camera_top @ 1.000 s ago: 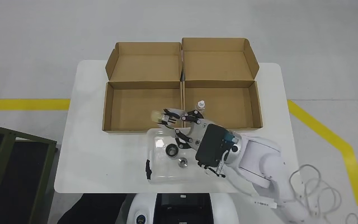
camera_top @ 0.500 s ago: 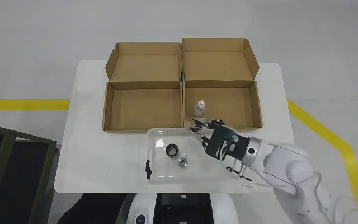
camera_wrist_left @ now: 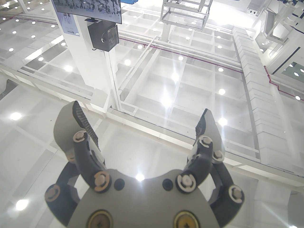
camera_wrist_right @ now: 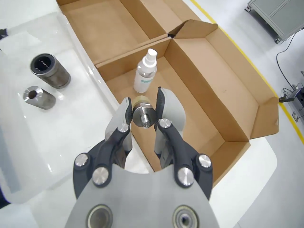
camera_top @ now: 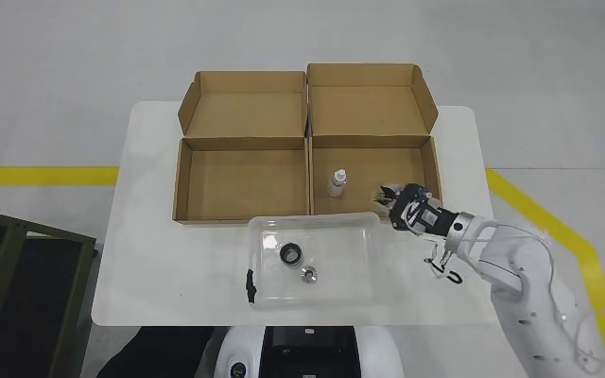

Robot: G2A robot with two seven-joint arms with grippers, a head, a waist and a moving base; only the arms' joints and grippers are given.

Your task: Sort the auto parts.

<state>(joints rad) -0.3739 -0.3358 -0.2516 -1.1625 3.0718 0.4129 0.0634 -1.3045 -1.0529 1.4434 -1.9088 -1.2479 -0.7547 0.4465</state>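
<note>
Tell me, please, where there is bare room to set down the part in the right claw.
The left box is bare throughout. The right box is free from the spray bottle near its left wall to its right wall. The clear tray is crowded on its left by two metal cylinders.

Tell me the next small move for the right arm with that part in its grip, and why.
Probably lower the right gripper a little and open it, away from the spray bottle. It is shut on the threaded metal part above the floor of the right box, just past the near wall, with the upright bottle close ahead.
</note>
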